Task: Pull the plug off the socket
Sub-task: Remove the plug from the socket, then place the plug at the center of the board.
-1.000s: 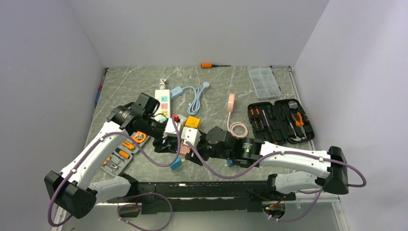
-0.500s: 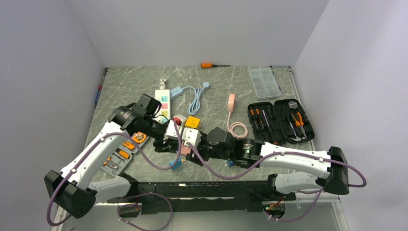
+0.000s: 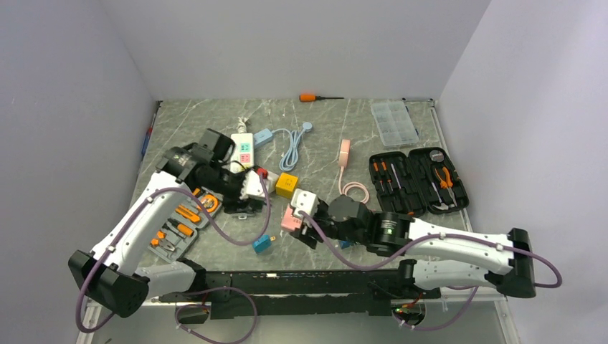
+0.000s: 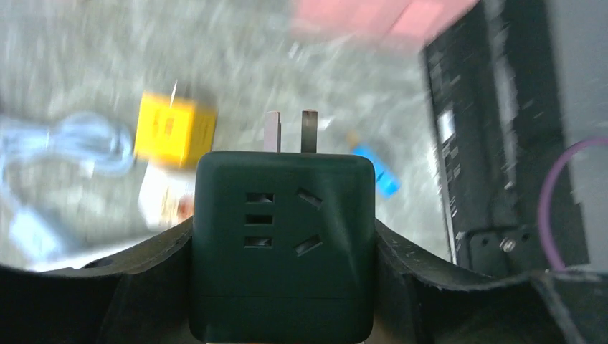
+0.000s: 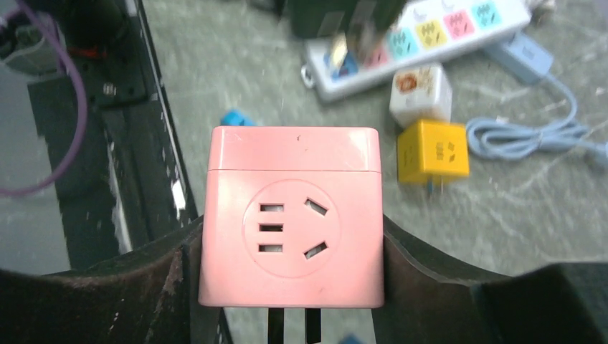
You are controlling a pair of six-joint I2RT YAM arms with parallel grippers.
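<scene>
Green plug [image 4: 282, 215] clamped in my left gripper [image 4: 283, 265], prongs bare at 12; right gripper [image 5: 290, 272] clamps pink plug [image 5: 290, 222]; socket [image 3: 242, 143] lies 12–6.

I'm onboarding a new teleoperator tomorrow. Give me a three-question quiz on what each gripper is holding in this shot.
1. True or false: the left gripper is shut on a yellow cube.
2. What colour is the cube plug in the right gripper? A pink, B blue, C white.
3. Fill in: the prongs of the dark green cube plug are ___, not seated in the socket.
Key: 1 false, it grips the dark green cube plug. 2 A, the pink cube plug. 3 bare.
</scene>
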